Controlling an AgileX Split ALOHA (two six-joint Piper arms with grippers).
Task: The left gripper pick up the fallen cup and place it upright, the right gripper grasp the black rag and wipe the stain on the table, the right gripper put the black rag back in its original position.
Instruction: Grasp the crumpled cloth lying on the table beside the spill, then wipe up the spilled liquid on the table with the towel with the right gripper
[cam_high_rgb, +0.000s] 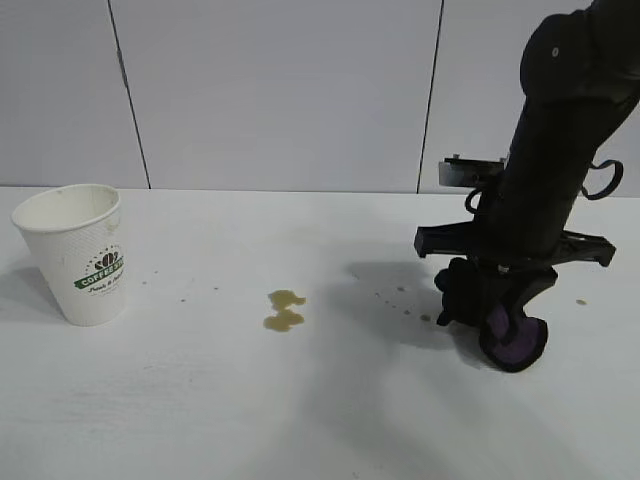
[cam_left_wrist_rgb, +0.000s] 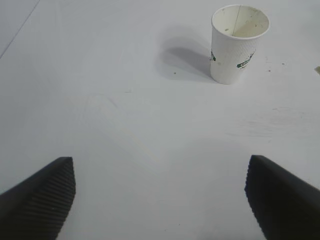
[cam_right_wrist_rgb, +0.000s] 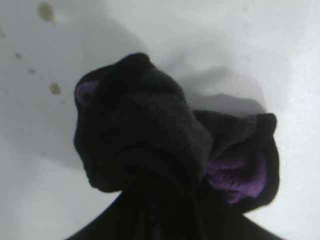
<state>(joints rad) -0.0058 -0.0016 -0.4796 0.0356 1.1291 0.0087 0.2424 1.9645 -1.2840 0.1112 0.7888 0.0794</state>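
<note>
One white textured paper cup (cam_high_rgb: 76, 254) is seen standing upright, rim up, near the left edge of the wide white matte table (cam_high_rgb: 200, 400). A green band on its side carries white lettering that appears to read "COFFEE", with a dark emblem above it; the smaller script below cannot be read. Brown specks are visible inside the cup in the left wrist view (cam_left_wrist_rgb: 237, 43).

One yellowish-brown stain (cam_high_rgb: 284, 310), formed of two joined blobs, lies on the table between the cup and the right arm, well apart from both. A handful of tiny brown specks (cam_high_rgb: 404, 305) are scattered nearer the arm.

One black rag with purple lining (cam_high_rgb: 510, 335) is bunched at the tip of the right gripper (cam_high_rgb: 480, 310), which points steeply down at the right side of the table; the black fingers are seen closed into the cloth, gripping it. Whether the rag's lowest fold touches the table cannot be told.

The left gripper (cam_left_wrist_rgb: 160, 197) is shown with its two ridged black fingers (cam_left_wrist_rgb: 42, 197) spread wide apart, empty, above bare table, the cup well ahead of it.
</note>
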